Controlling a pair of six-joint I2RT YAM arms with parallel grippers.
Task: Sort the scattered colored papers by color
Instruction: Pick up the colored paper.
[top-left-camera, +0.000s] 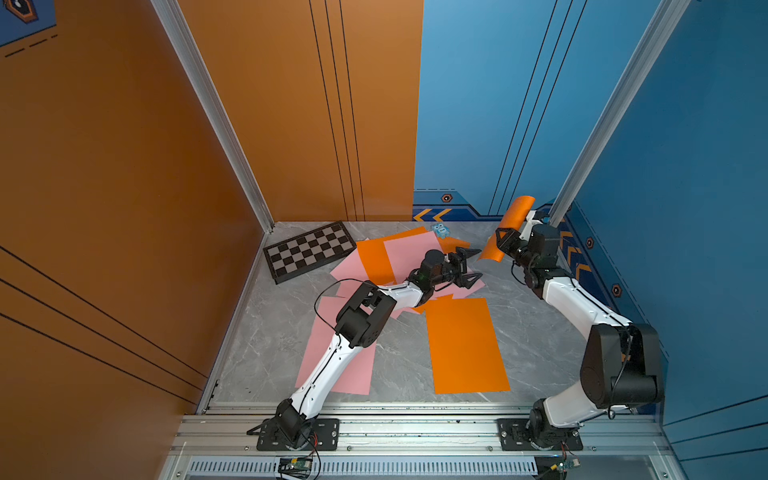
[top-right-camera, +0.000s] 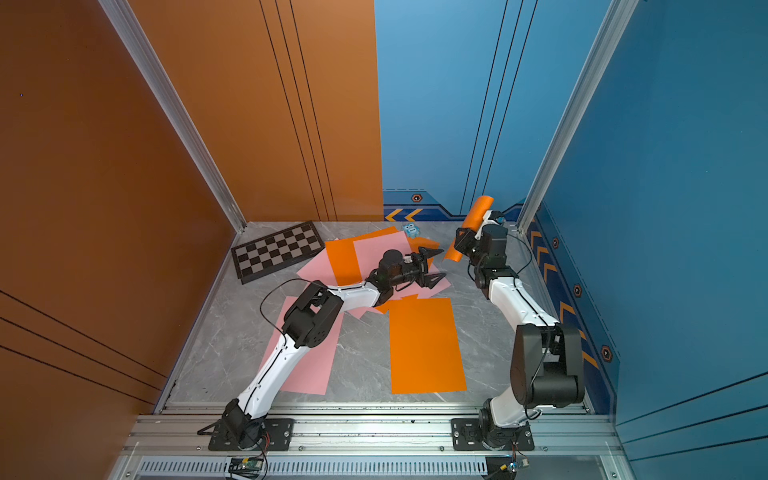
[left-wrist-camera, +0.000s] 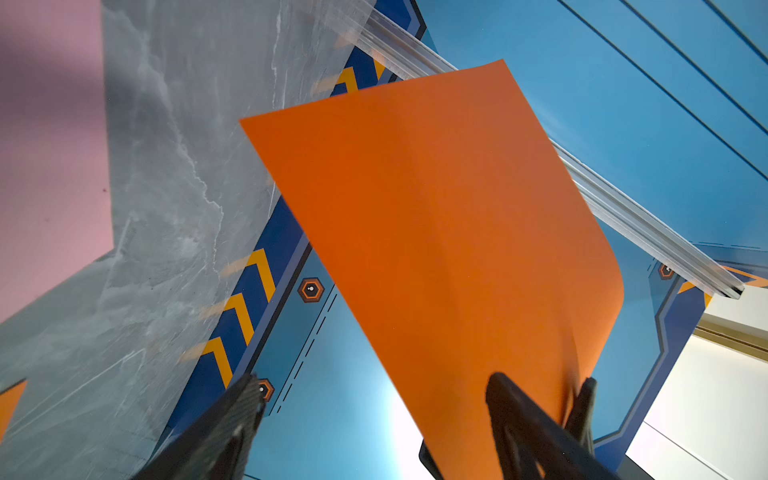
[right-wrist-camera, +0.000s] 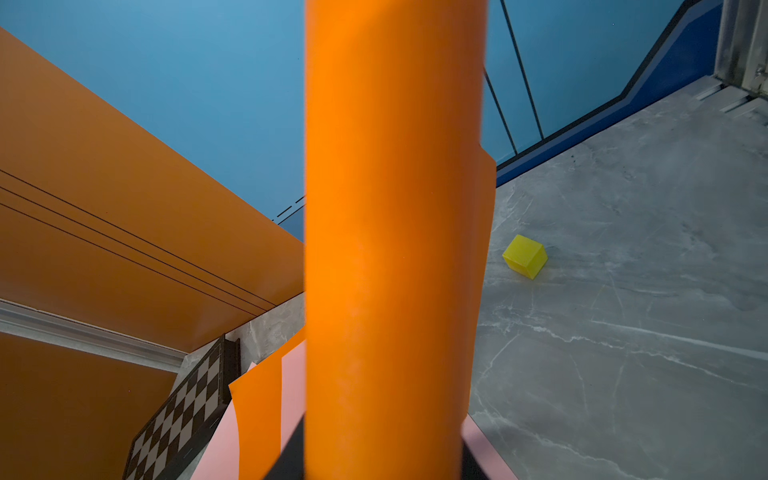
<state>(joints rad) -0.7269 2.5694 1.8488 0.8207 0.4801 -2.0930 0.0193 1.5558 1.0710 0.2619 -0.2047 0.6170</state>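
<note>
**Colored papers (top-left-camera: 409, 253) spread over the tabletop, one orange sheet lifted**

At the far left of the grey tabletop (top-left-camera: 266, 332) we see the checkered board (top-left-camera: 309, 251) lying near the back corner, its right end just beside the papers. In front of it a pink sheet (top-left-camera: 357, 378) lies flat, with the left arm passing above it.

Toward the back of the middle, pink and orange sheets overlap in a loose mixed pile (top-left-camera: 376, 262). A small light-blue figure (top-left-camera: 440, 230) sits at the pile's back edge. The left fingers (top-left-camera: 467, 252) hover over the right side of the pile, spread wide and gripping nothing.

In front of the pile a flat orange sheet (top-left-camera: 465, 345) lies alone on the tabletop, its back edge just beside the pile.

Further right, the right fingers (top-left-camera: 505, 239) are clamped on a curled orange sheet (top-left-camera: 515, 212), held off the tabletop near the back right post. Its lower edge hangs just beside one left finger, and we cannot tell whether they touch. In the right wrist view this sheet rises like a rolled column, and a small yellow cube (right-wrist-camera: 524, 256) rests on bare tabletop beyond it, apart from the papers.
</note>
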